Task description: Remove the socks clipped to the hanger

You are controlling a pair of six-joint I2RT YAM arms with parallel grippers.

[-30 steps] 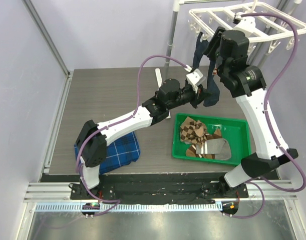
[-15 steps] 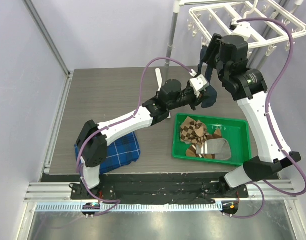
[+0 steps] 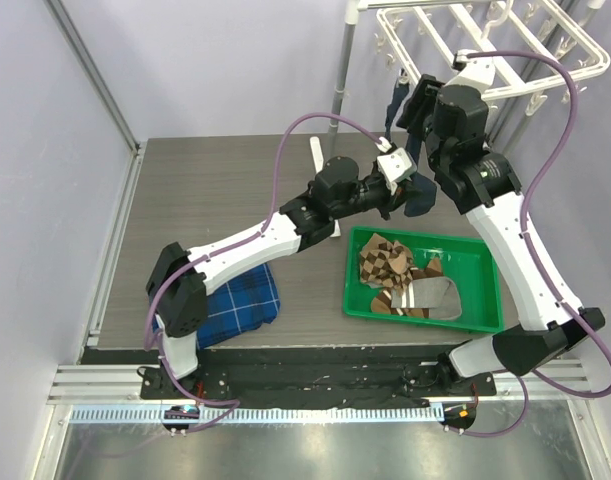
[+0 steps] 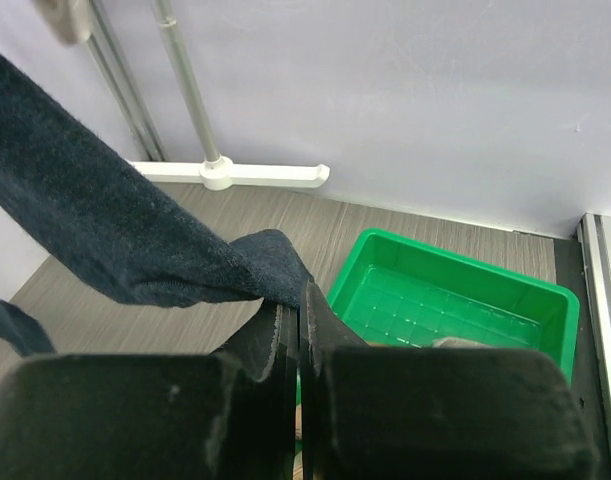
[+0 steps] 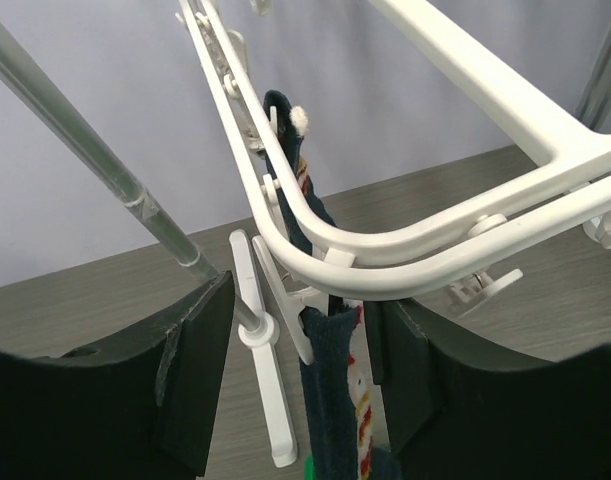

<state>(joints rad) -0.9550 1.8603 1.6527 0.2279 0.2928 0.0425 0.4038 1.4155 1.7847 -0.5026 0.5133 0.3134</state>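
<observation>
Your left hand (image 4: 298,335) pinches the soft, light navy sock (image 4: 105,230) low down; your right hand (image 5: 300,372) stands wide around its clip (image 5: 297,325) on the hanger (image 5: 455,235). Best grip there.

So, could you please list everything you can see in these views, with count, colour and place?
hanger: one, white, upper right, above the table's far side
navy sock: one or two, cannot tell; dark navy; clipped to the hanger, hanging down
heaped socks: count unclear; brown argyle, brown striped, grey with white bands; in the green tray
green tray: one, green, on the table, near right
plaid cloth: one, blue, folded, near left of the table
pole stand: one, metal pole with white foot, far side
table: one, grey wood grain
left tool: black, shut on the navy sock's lower end
right tool: black, open, one finger on each side of the sock under the hanger
</observation>
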